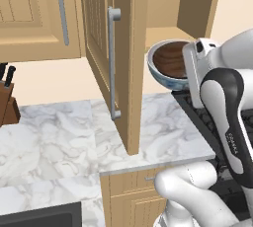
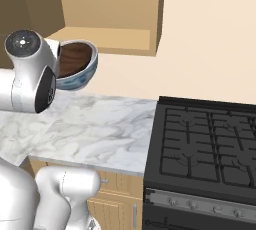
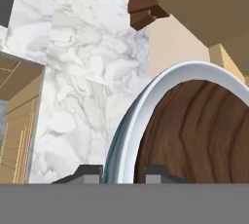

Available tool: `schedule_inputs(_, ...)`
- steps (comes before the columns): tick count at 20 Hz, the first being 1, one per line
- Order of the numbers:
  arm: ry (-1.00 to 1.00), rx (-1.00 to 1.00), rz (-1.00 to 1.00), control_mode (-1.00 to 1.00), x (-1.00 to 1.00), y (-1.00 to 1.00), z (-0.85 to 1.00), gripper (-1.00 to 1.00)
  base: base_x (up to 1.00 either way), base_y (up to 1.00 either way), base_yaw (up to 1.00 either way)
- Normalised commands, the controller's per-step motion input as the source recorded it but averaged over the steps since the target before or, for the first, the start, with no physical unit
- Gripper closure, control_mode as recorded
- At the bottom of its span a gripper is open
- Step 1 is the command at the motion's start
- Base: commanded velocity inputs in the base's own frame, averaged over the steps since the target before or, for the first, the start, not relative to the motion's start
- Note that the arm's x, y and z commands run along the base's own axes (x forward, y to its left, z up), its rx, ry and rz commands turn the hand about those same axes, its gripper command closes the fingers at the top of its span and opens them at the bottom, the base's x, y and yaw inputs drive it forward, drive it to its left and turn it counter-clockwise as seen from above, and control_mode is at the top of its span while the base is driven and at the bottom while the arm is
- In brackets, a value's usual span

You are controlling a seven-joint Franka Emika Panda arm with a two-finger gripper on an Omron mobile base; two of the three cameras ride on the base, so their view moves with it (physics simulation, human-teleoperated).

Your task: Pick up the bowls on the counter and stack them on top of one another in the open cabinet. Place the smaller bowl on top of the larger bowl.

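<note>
The larger bowl (image 1: 159, 77) (image 2: 84, 78), white with pale-blue marks, hangs tilted in the air above the counter (image 1: 163, 127) (image 2: 100, 124). The smaller bowl (image 1: 170, 59) (image 2: 75, 56), dark brown, sits nested inside it. My gripper (image 3: 124, 173) is shut on the rim: one fingertip is outside the white wall (image 3: 131, 125), the other is inside against the brown wood (image 3: 194, 130). The bowls are just below and in front of the shelf of the open cabinet (image 1: 165, 36) (image 2: 115, 39). My hand hides their near side in both base views.
The cabinet's open door (image 1: 126, 48) with its grey bar handle (image 1: 113, 63) juts out left of the bowls. A black stove (image 2: 205, 144) lies to the right. A brown knife block (image 1: 7, 102) (image 3: 146, 9) stands far left on the counter.
</note>
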Motion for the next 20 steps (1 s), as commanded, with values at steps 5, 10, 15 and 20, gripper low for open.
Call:
schedule_inputs(5,-0.1,0.0,0.01,-1.0,-0.05,0.11,0.28,1.0,0.0,0.0,0.0)
schedule_inputs(10,-0.08,0.0,0.0,-1.0,-0.06,0.09,0.21,1.0,0.0,0.0,0.0)
schedule_inputs(15,-0.01,0.01,0.0,-1.0,-0.01,0.04,0.12,1.0,0.0,0.0,0.0)
schedule_inputs(20,0.0,0.03,0.0,-1.0,0.0,0.0,0.18,1.0,0.0,0.0,0.0)
